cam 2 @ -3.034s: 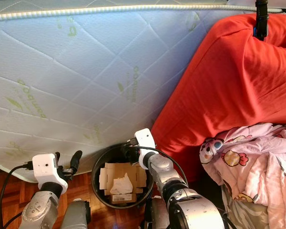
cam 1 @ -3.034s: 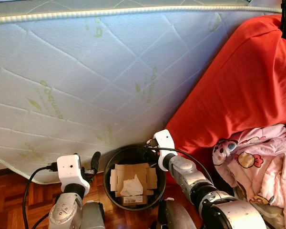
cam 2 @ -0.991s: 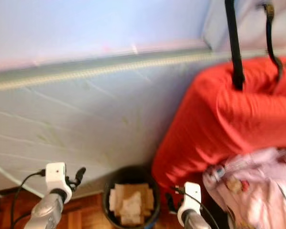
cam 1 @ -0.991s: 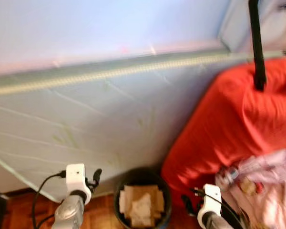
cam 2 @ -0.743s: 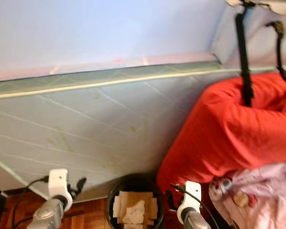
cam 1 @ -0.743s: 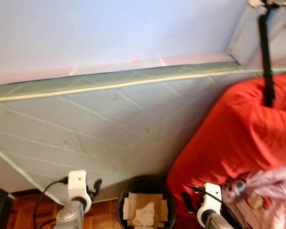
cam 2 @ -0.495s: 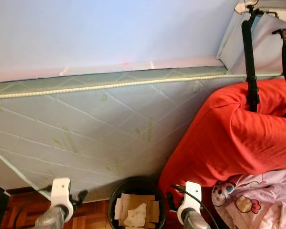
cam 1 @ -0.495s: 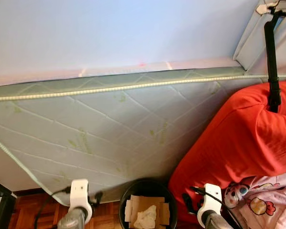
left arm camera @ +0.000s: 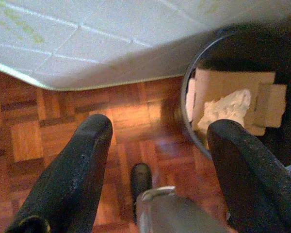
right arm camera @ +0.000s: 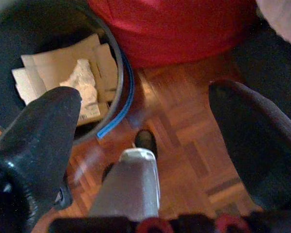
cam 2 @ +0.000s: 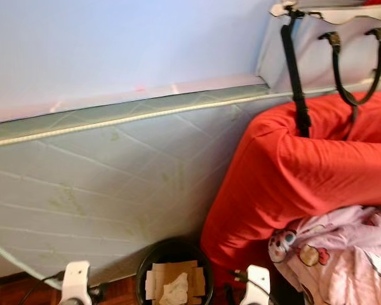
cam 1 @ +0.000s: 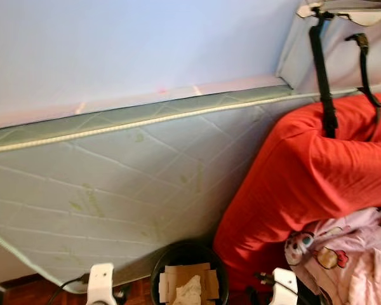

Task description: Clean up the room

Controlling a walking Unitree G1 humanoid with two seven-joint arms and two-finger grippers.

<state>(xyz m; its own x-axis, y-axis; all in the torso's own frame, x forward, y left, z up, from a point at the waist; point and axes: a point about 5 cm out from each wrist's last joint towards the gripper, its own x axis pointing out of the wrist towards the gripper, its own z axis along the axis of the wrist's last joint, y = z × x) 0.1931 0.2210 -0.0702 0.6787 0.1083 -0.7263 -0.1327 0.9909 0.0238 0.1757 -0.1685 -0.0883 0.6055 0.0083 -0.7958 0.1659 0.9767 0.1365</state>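
your left claw [left arm camera: 155,141] is spread wide and empty above the parquet floor [left arm camera: 34,136], beside the black bin [left arm camera: 194,73] of cardboard scraps [left arm camera: 242,87]. your right claw [right arm camera: 145,121] gapes empty too. beyond stand the quilted mattress [cam 1: 114,178] and red bedding [cam 1: 317,171].

Both arms are low, with only the white wrist housings visible from the head camera. The left gripper [left arm camera: 157,141] has its two black fingers [left arm camera: 80,160] spread wide apart. The right gripper [right arm camera: 145,124] also has its fingers [right arm camera: 43,126] spread wide, nothing between them.
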